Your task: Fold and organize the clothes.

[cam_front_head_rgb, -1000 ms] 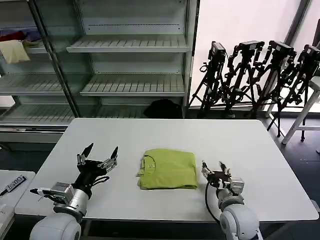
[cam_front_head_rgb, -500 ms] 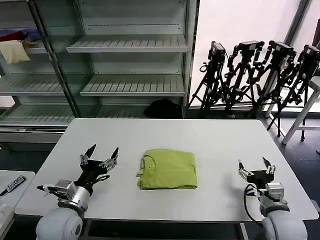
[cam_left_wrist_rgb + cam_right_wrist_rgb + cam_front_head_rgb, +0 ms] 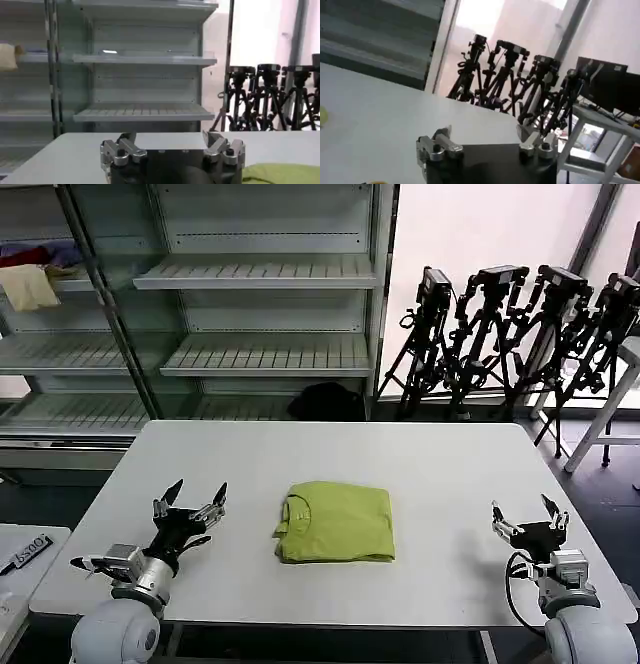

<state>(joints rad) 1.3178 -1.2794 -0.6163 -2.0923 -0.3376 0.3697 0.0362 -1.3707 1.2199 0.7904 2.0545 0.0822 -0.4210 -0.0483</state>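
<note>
Trouble from here would mostly come from your own arms, since the folding looks done. Your left gripper [image 3: 190, 509] sits at the near left of the white table [image 3: 330, 449], jaws spread wide and holding nothing, well apart from the shirt. If you sweep that arm rightward with the fingers low, I judge they could catch the near-left corner and drag the fold open.

In the middle lies the lime T-shirt [image 3: 335, 522], folded into a compact rectangle with the collar at its left side, flat on the tabletop. Its near edge looks slightly loose; a nudge might spill a layer.

Your right gripper [image 3: 529, 524] is at the near right corner, jaws also wide and empty. Bring it back in too low and it may ruck the right-hand edge.
</note>
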